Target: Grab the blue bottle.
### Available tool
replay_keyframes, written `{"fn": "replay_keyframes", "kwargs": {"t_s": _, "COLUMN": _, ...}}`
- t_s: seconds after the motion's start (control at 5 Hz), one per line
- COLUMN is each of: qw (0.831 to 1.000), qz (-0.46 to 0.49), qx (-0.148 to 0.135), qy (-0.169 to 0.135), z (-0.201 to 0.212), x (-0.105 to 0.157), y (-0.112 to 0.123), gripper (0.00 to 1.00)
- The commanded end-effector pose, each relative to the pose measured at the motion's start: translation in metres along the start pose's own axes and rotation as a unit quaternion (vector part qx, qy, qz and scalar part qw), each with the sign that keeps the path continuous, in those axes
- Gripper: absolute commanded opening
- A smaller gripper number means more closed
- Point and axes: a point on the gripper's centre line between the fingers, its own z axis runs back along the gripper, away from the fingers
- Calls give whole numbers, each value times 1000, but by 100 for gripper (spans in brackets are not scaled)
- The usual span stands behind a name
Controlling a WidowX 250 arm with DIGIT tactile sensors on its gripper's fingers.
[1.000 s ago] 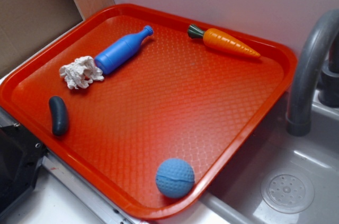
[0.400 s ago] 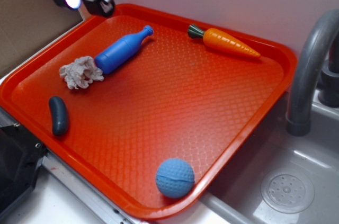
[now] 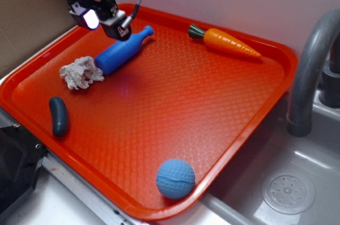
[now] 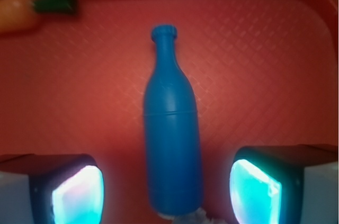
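My pincer (image 4: 167, 189): spread wide, holding nothing; one lit pad (image 4: 77, 195) shows on each side of the bottle's body; I hang above it
Blue bottle (image 4: 172, 139): small bright-blue plastic toy bottle, lying flat on the textured red plastic tray (image 3: 175, 102) near its far left corner; base touching a crumpled white cloth (image 3: 81, 73); ringed cap points toward the orange toy carrot (image 3: 231, 42)
Writing: no label or lettering I can read

On the tray (image 3: 234, 124), the bottle (image 3: 121, 52) lies on its side between my two fingers (image 4: 77, 195), neck pointing away from me. A crumpled cloth (image 3: 81, 73) touches its base. The carrot (image 3: 226, 41) lies near the far rim, the sausage-shaped piece (image 3: 58, 115) near the left rim, the ball (image 3: 175, 178) at the near edge, the sink (image 3: 297, 182) to the right.
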Motion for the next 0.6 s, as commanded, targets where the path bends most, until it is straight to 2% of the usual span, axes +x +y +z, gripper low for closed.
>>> {"fn": "replay_keyframes", "kwargs": {"t_s": 0.0, "qw": 1000, "qz": -10, "qx": 23, "qy": 14, "z": -23, "x": 0, "y": 6, "gripper": 100}}
{"fn": "replay_keyframes", "kwargs": {"t_s": 0.4, "qw": 999, "qz": -22, "qx": 17, "qy": 44, "z": -49, "x": -6, "y": 3, "gripper": 100}}
